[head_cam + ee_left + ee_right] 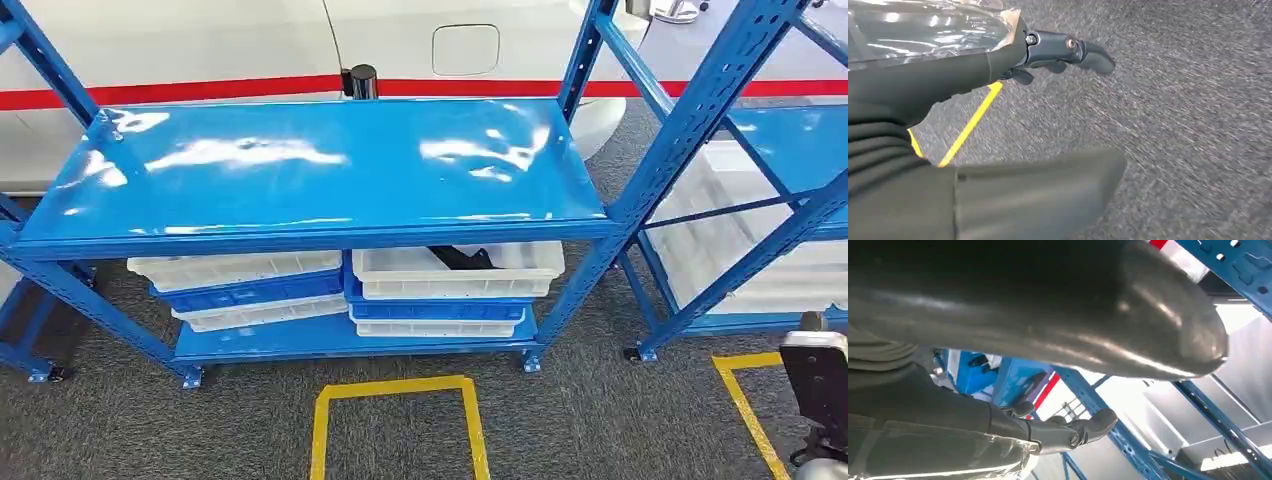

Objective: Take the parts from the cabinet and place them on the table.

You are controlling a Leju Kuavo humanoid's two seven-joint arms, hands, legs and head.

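Dark part (462, 257) lies in upper white bin (455, 271) on low shelf of blue cabinet (300, 170). My left hand (1063, 52) hangs over carpet, loose, holding nothing. My right hand (1068, 430) near cabinet, loose too. Part waits in bin; no counter seen.

- The left hand (998, 120) has a grey ribbed cover at the wrist and a thick, smooth grey thumb with a rounded end.
- Its fingers (1068, 50) are dark and glossy, with small round metal screws at the links.
- A clear shiny plastic shell lies over the back of this hand.
- The right hand (1048, 390) has the same parts: ribbed grey cover, big rounded grey thumb, dark fingers (1088, 426) with a round screw, and a clear shell.
- In the head view, the right arm (815, 385) shows a dark flat panel with a pale top edge.
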